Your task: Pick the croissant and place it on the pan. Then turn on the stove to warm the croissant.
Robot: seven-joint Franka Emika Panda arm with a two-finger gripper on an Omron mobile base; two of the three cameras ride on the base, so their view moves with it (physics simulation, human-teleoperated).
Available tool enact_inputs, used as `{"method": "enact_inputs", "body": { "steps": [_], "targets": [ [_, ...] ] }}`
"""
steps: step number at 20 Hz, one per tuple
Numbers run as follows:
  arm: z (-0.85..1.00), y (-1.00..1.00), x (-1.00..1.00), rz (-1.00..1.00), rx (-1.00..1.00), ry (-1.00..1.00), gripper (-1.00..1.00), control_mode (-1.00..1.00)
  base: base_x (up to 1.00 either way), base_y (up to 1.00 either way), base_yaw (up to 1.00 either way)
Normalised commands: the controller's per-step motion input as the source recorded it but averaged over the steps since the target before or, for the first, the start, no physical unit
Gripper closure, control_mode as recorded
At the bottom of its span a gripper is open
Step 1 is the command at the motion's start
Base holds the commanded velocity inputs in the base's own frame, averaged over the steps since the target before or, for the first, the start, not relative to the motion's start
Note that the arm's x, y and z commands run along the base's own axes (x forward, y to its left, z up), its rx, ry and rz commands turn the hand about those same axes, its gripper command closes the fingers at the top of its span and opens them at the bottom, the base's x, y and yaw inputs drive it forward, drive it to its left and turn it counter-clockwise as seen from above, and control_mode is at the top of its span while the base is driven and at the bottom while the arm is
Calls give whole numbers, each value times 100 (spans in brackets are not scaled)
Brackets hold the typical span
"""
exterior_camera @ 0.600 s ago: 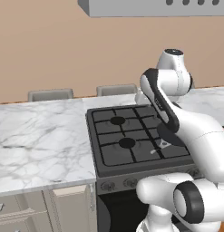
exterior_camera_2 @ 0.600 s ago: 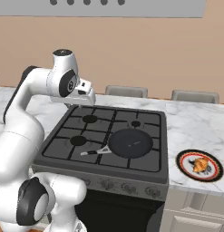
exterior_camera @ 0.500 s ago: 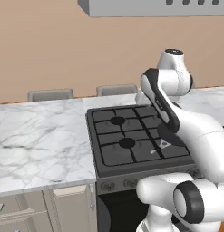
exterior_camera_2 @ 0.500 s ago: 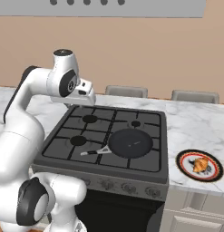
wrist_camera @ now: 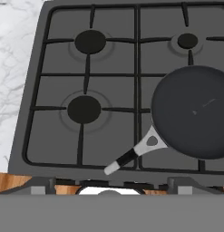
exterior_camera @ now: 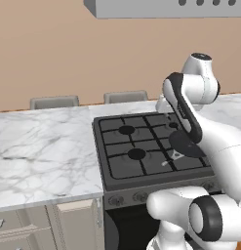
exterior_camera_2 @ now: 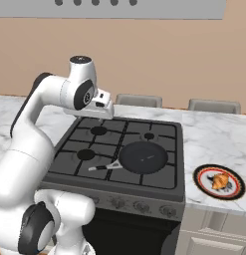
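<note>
black pan (wrist_camera: 195, 111), golden croissant (exterior_camera_2: 221, 181), seemingly red-rimmed plate (exterior_camera_2: 202, 173), white-grey marbled counter (exterior_camera: 41, 151)

The white arm rises from the base, bends at a dark elbow joint and folds back to a raised wrist. The gripper (exterior_camera_2: 101, 110) hangs high, pointing downward, its jaws spread wide with nothing between them.
</note>
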Motion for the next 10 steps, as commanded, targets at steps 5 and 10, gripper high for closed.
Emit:
{"method": "enact_inputs", "body": {
  "steps": [5, 10],
  "targets": [
    [0, -33, -10, 0, 1, 0, -100, -100, 0, 0, 0],
    [0, -34, -7, 0, 1, 0, -100, -100, 0, 0, 0]
  ]
}}
